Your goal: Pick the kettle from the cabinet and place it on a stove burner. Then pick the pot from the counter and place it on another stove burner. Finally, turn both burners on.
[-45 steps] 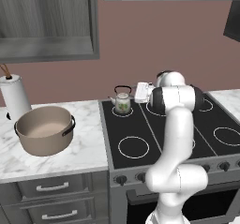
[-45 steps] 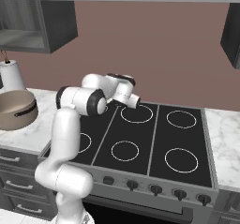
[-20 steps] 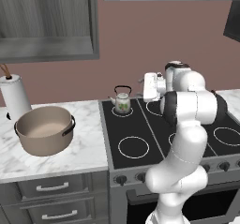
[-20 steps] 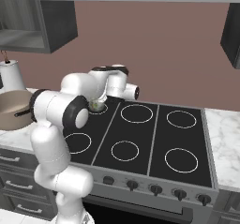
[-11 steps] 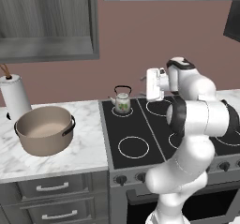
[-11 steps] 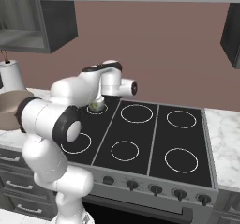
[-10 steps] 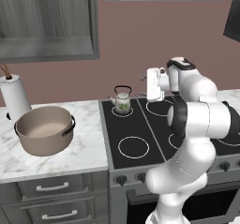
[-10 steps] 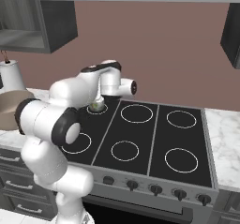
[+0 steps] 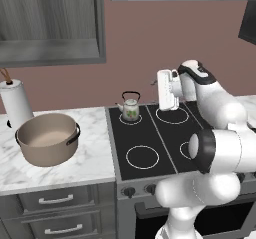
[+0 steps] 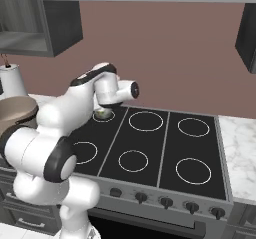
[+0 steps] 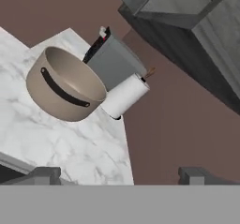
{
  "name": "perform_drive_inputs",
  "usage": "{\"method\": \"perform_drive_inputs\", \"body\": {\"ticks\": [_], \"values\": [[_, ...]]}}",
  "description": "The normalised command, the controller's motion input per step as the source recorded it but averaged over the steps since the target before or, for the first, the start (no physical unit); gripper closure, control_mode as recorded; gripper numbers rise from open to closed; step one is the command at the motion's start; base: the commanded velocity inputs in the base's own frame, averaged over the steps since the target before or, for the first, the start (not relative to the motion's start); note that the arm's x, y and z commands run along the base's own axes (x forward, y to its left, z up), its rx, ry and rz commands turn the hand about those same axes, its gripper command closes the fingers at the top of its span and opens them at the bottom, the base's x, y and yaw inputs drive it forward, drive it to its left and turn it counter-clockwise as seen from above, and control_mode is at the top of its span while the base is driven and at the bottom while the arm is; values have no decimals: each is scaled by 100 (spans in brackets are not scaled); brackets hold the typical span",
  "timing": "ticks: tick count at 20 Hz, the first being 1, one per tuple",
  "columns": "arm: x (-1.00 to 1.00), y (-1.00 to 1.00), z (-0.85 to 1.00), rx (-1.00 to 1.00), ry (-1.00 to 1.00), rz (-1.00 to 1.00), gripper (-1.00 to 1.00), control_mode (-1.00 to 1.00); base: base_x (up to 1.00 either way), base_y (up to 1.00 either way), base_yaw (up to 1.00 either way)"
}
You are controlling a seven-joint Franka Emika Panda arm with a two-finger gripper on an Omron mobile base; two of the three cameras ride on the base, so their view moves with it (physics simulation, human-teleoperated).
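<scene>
The pot (image 9: 48, 144) sits on the counter (image 9: 90, 165) at nine o'clock of the cooktop (image 9: 150, 143). The kettle (image 9: 130, 108) stands on a rear burner. In the hand view, the gripper (image 11: 117, 176) gapes empty toward a paper-towel roll (image 11: 124, 96).

Base views flank the arm, sharing the cooktop (image 9: 150, 138), hand view rolled, facing the pot (image 11: 63, 85)

I see a white kettle (image 9: 130, 108) with green-and-red floral print and black handle on the black glass cooktop (image 9: 150, 138) with thin white rings, a tan-beige pot (image 9: 48, 138) with dark handles on white grey-veined marble counter (image 9: 95, 160), and a white paper-towel roll (image 9: 17, 105).
</scene>
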Motion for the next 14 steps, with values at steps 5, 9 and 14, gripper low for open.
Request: {"method": "perform_drive_inputs", "body": {"ticks": [5,9,14], "values": [[-43,22,13,-15,-10,0,-100,-100,0,0,0],[-40,25,10,-13,-8,0,-100,-100,0,0,0],[-39,26,6,-13,-5,0,-100,-100,0,0,0]]}}
